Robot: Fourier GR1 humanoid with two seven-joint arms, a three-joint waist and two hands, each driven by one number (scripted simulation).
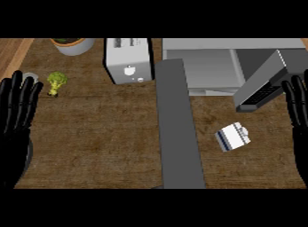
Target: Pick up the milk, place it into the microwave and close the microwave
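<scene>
Head view: the milk (233,137) lies tilted on the counter (97,133) below the open microwave (212,66) — just left of the right hand (305,115), apparently the nearer. Both hands rest with fingers straight, holding nothing — left hand (10,128) well apart.

one head view, looking steeply down onto the counter (90,133).

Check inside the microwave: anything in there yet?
Microwave door is open; the visible cavity floor looks bare grey. The milk lies on the counter in front. The cavity's right part is hidden behind the door.
</scene>
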